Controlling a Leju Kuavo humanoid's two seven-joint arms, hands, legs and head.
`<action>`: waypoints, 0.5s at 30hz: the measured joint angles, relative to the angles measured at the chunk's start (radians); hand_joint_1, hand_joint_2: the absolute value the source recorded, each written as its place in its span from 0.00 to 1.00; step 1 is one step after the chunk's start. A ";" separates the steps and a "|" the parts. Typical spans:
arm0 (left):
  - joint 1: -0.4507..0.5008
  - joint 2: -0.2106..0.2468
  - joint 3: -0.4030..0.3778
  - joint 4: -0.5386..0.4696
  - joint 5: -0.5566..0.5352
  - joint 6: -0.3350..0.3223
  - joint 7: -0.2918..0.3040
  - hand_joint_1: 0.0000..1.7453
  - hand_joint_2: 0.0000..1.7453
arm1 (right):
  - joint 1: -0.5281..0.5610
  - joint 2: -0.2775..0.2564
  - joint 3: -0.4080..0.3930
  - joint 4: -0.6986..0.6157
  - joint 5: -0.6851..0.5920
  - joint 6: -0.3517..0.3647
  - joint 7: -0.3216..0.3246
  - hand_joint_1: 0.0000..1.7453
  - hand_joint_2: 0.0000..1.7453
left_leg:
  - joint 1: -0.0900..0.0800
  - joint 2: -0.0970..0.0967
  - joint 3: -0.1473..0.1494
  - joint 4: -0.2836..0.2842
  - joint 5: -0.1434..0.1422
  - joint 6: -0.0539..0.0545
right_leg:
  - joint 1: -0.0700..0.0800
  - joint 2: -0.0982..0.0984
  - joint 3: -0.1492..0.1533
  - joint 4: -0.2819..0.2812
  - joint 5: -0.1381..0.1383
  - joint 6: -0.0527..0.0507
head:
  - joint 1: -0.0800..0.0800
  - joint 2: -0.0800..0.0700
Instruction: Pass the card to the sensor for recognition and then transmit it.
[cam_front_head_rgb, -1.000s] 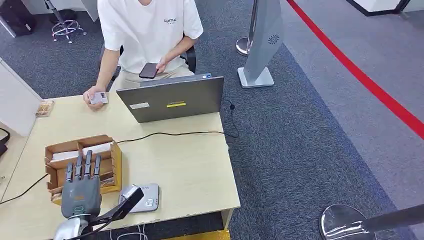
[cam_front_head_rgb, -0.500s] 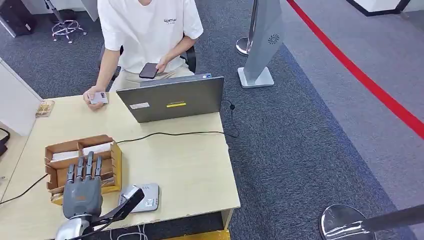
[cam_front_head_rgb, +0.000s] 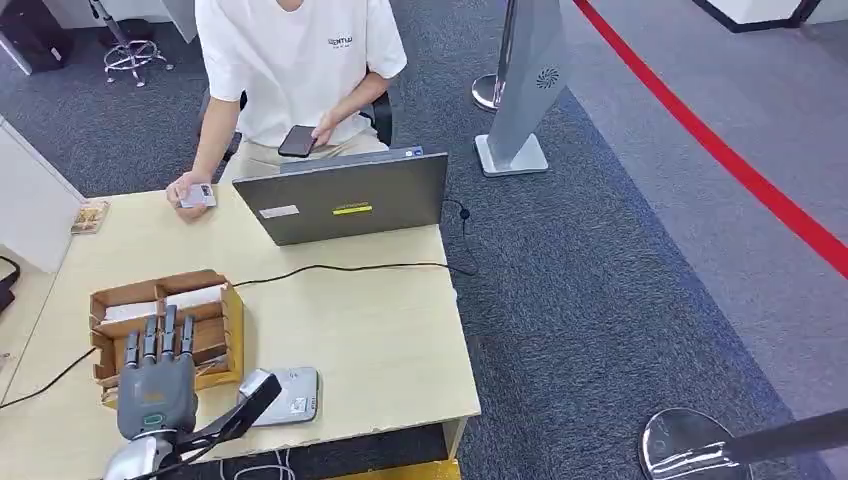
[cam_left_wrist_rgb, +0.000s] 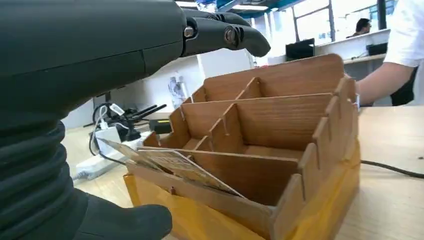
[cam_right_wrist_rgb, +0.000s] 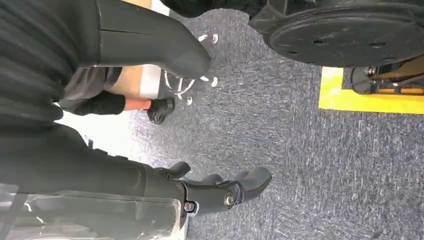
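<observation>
Left hand (cam_front_head_rgb: 157, 385) at lower left of frame, fingers spread wide, holding nothing, hovering over wooden box (cam_front_head_rgb: 212, 300). Card (cam_left_wrist_rgb: 175, 164) lying slanted in box's near compartment. Sensor (cam_front_head_rgb: 290, 392) just right of box. Right hand (cam_right_wrist_rgb: 165, 60) hanging over carpet, fingers apart, empty.

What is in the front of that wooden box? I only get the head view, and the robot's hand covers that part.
Observer: The left wrist view shows a card lying tilted in the front compartment of the wooden box, resting on its front wall.
Operator: Has the hand got hold of it?
Observer: No. The left hand holds nothing. In the wrist view its fingers reach out above the box, clear of the card.
Operator: And the other hand?
Observer: The right wrist view shows the right hand over grey carpet, fingers apart, holding nothing.
</observation>
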 joint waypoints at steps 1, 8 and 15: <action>0.000 0.000 0.004 0.000 0.000 0.000 0.000 0.00 1.00 | 0.002 0.000 0.001 -0.002 0.000 0.000 0.000 0.00 1.00 | 0.000 0.000 0.000 0.000 0.000 0.000 | 0.000 0.000 0.000 0.000 0.000 0.000 | 0.000 0.000; 0.000 -0.001 0.019 0.000 -0.001 -0.016 0.000 1.00 1.00 | 0.009 0.000 0.011 -0.013 -0.001 0.000 0.007 0.00 1.00 | 0.000 0.000 0.000 0.000 0.000 0.000 | 0.000 0.000 0.000 0.000 0.000 0.000 | 0.000 0.000; 0.000 -0.002 0.022 0.000 -0.002 -0.035 0.002 1.00 1.00 | 0.012 0.000 0.015 -0.023 -0.001 0.000 0.015 0.00 1.00 | 0.000 0.000 0.000 0.000 0.000 0.000 | 0.000 0.000 0.000 0.000 0.000 0.000 | 0.000 0.000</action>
